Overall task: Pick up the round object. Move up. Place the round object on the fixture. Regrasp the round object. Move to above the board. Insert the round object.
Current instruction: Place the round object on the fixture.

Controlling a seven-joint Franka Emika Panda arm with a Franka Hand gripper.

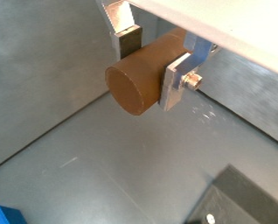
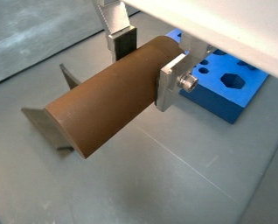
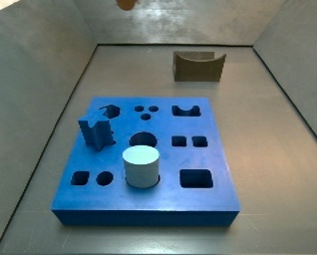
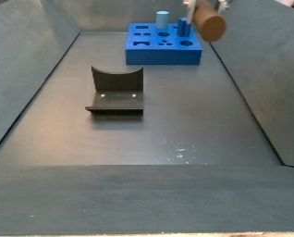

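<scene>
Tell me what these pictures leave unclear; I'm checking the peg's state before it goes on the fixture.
- Gripper, shut on the brown peg: in a side view only the peg's tip shows; the top edge cuts off the rest.
- Peg's far end: hidden behind the fingers in both wrist views.
- Height above the floor: not readable from the pictures alone.
- Fixture: in a wrist view the peg covers most of it.
- Board: only a part shows in the wrist views.

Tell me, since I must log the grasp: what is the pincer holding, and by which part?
The pincer holds the brown peg lying sideways in the air, its fingers clamped across the curved side near one end.
</scene>
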